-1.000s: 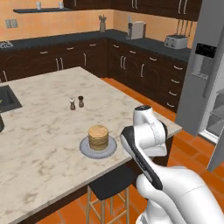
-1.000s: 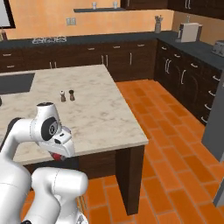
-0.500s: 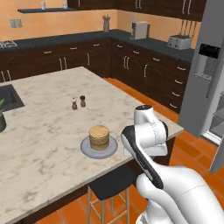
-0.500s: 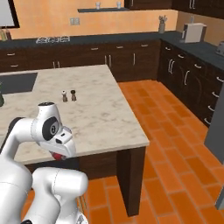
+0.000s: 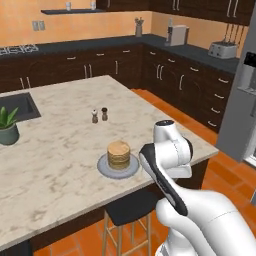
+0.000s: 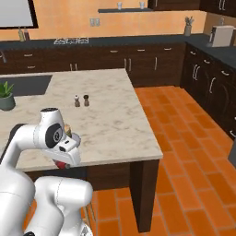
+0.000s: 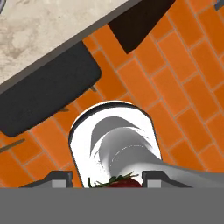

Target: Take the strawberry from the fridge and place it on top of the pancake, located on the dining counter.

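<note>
gripper [image 7: 107, 180] (arm folded) clamping strawberry [image 7: 124, 182]

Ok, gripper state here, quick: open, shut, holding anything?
Gripper: closed on the strawberry, whose red top and green leaves show between the fingertips in the hand view.

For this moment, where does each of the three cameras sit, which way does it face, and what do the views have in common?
Left base view: behind the arm's left, looking forward and down over the dining counter and pancake; arm at lower right.
Right base view: behind its right, facing the same counter; arm at lower left.
Hand view: on the hand, facing the orange floor and a dark stool by the counter edge, strawberry between the fingers.
Both base views share the shakers and plant.
</note>
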You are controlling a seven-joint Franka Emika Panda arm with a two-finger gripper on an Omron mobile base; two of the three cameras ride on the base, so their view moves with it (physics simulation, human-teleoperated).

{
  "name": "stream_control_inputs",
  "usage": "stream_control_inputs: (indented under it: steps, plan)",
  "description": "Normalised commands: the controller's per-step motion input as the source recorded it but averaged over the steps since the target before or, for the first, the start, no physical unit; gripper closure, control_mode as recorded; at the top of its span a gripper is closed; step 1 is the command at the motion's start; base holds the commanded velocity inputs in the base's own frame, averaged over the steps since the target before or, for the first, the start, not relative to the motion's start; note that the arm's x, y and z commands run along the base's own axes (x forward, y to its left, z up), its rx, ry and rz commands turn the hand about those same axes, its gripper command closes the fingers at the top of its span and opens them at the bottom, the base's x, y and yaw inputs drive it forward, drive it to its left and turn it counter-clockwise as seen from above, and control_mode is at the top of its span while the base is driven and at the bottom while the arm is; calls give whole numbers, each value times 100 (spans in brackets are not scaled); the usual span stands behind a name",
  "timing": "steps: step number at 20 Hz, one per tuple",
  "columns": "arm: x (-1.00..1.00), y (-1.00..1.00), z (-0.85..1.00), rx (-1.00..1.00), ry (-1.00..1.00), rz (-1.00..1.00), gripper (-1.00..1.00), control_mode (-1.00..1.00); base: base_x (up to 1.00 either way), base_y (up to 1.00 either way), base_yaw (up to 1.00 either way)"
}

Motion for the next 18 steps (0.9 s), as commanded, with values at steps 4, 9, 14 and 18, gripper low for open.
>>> stream_control_inputs:
  steps: [4, 9, 14, 18]
  plan:
    - [0, 0, 0, 0, 0, 0, 100, 100, -31, 57, 29]
    - [0, 2, 0, 0, 0, 2, 100, -100, -25, 44, 19]
    - [15, 0, 10, 0, -7, 10, 100, -100, 0, 0, 0]
    - [50, -20, 79, 9, 0, 0, 100, -100, 0, 0, 0]
